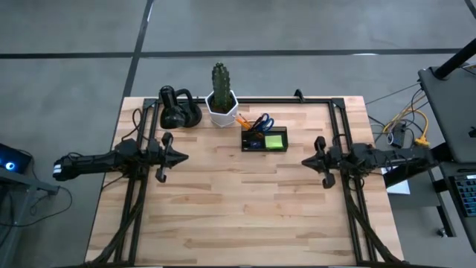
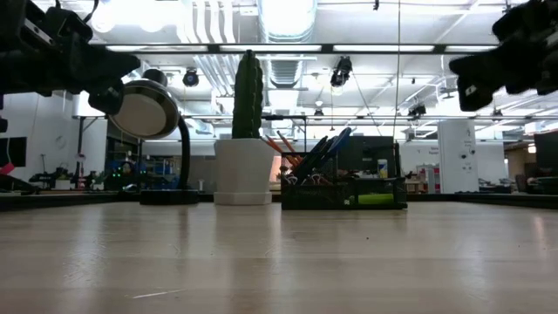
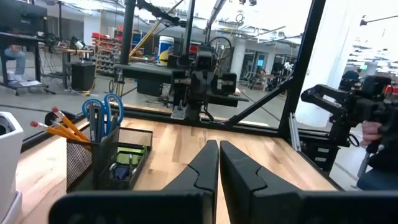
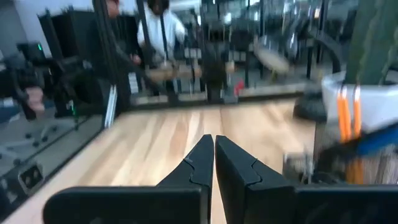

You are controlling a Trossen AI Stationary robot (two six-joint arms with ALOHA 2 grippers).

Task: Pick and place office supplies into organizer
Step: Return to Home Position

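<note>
- The job looks finished: scissors (image 1: 262,122), pencils (image 1: 245,119) and green sticky-note pad (image 1: 276,141) sit in the organizer (image 1: 263,150), midway along the far edge of the counter (image 1: 238,216); no loose supplies show.
- Left gripper (image 1: 181,156) and right gripper (image 1: 306,161) hang raised, inward of opposite side edges, fingers pressed together, holding nothing.

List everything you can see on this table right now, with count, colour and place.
table: one, light wood, under both arms
organizer: one, dark, far middle of the table
scissors: one pair, blue handles, upright in the organizer
pencils: several, orange, in the organizer beside the scissors
sticky-note pad: one, lime green, in the organizer's lower section
cactus pot: one, white, left of the organizer
gadget: one, black, left of the pot
left gripper: one, dark, shut, above table's left side
right gripper: one, dark, shut, above table's right side
</note>
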